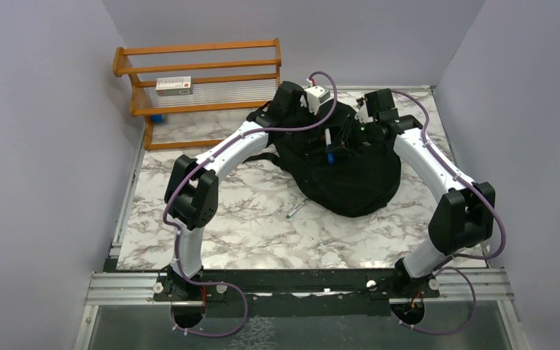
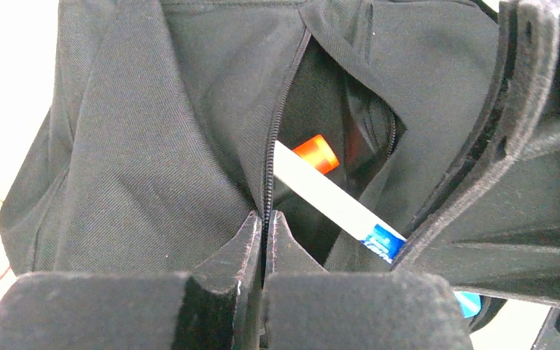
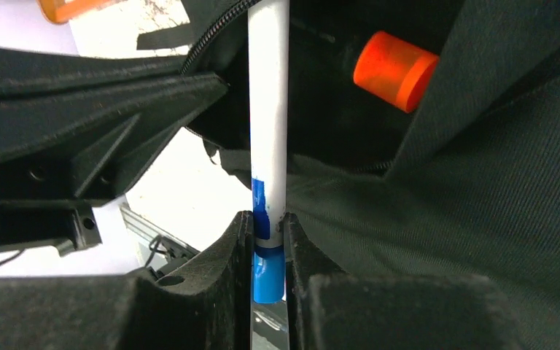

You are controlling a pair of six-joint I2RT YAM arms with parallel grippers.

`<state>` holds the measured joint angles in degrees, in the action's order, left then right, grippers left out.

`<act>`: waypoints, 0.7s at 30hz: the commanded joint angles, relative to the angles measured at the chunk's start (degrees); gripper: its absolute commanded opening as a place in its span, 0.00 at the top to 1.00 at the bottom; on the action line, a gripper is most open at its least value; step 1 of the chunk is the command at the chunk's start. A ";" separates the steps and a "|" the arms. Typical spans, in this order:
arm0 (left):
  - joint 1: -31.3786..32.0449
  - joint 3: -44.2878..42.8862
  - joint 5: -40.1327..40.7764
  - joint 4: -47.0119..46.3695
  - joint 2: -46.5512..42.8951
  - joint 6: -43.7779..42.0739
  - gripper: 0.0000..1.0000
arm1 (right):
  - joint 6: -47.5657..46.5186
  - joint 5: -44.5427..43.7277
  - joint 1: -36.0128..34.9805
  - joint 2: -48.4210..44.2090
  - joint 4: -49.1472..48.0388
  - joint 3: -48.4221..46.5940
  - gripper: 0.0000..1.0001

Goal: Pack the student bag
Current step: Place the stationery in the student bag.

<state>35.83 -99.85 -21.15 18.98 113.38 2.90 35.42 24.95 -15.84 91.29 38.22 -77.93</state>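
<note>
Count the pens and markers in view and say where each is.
3. A white, blue-capped marker pinched in the right claw, poking into the student bag; an orange-capped one inside its pocket; a pen on the table. More may be hidden inside.

I find the student bag (image 1: 350,182) opening narrow: the white marker (image 3: 270,109) clamped in my right pincer (image 3: 268,222) crosses it, an orange cap (image 3: 395,71) sits inside, and my left pincer (image 2: 265,222) pinches the zipper edge. The near tabletop (image 1: 248,233) is passable, apart from one pen (image 1: 296,211).
</note>
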 commanded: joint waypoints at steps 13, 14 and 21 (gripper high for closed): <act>0.99 0.36 0.03 -1.15 -3.97 -1.14 1.00 | 1.50 -0.36 0.87 8.80 -7.58 -9.78 0.99; 0.99 0.35 -0.03 -1.14 -3.99 -1.14 1.00 | 1.74 -0.56 0.89 9.25 -8.01 -9.97 0.98; 1.16 0.47 -0.12 -1.14 -4.05 -1.27 1.00 | 6.20 -0.70 1.77 11.09 -14.52 -8.15 0.94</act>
<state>36.14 -99.83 -20.05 17.65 113.36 2.07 38.68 24.88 -14.98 101.54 34.24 -85.43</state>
